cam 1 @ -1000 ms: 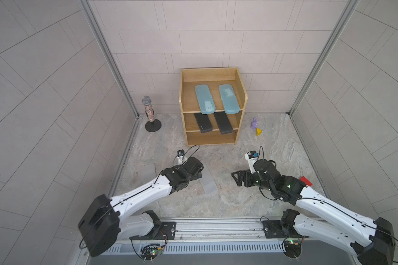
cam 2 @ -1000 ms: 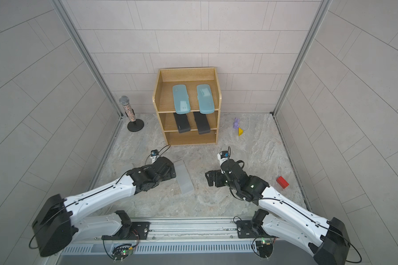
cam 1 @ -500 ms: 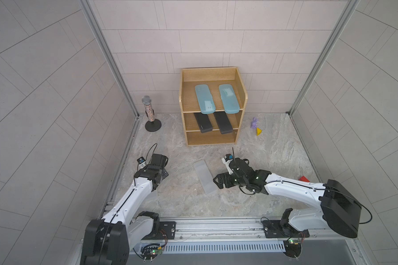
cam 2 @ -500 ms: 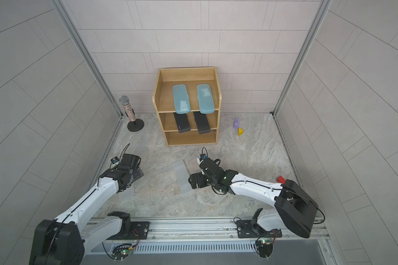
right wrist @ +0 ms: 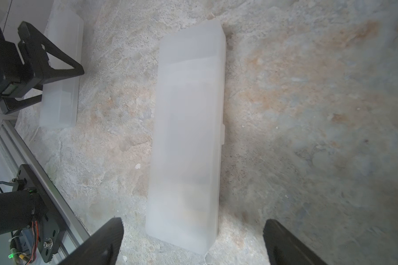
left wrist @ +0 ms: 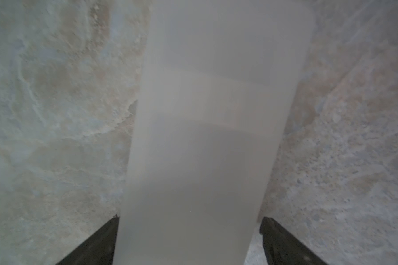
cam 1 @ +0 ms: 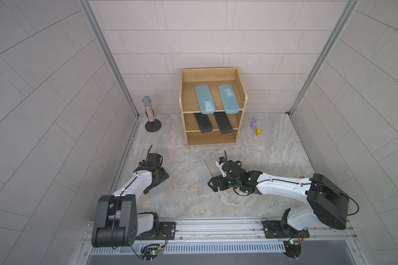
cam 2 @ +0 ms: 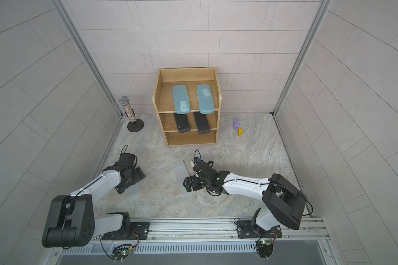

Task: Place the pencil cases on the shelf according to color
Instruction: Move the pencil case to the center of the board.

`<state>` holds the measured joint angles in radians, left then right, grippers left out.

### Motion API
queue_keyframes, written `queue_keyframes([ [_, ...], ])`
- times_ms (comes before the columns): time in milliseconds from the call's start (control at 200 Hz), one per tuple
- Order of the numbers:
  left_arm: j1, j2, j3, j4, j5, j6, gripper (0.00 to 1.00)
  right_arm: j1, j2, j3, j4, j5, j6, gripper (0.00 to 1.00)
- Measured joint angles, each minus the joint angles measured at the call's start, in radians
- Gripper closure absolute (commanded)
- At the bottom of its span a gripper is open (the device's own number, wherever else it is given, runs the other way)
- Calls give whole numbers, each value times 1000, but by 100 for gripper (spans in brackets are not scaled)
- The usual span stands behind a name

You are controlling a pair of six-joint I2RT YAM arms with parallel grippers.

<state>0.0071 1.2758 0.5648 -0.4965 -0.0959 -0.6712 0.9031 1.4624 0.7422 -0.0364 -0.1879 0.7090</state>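
Right tool spread wide, straddling near end of frosted case. Case lies flat on tabletop, mid-frame in both top views, long axis straight ahead of tool. Left tool flanks second frosted case, lower left in both top views; pinching or not, cannot tell.

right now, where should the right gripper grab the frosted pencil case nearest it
Across its narrow width, on the two long side walls, coming straight down: the frosted pencil case lies flat, and the open right gripper stands either side of its end.
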Motion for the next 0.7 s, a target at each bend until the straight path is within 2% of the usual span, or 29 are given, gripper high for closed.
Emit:
queue_keyframes([
  [90,-37,-4,2,4,34,-1,0,0,0,0,-13,18,0,0],
  [230,-148,11,8,6,67,-11,0,0,-16,0,-50,55,-2,0],
  [445,-325,52,20,32,22,-67,0,0,-32,14,-99,94,-21,0],
  [585,-379,44,13,55,8,-108,0,0,-32,20,-110,106,-34,0],
  [700,-427,-14,-23,70,24,-145,0,0,-32,31,-120,112,-39,0],
])
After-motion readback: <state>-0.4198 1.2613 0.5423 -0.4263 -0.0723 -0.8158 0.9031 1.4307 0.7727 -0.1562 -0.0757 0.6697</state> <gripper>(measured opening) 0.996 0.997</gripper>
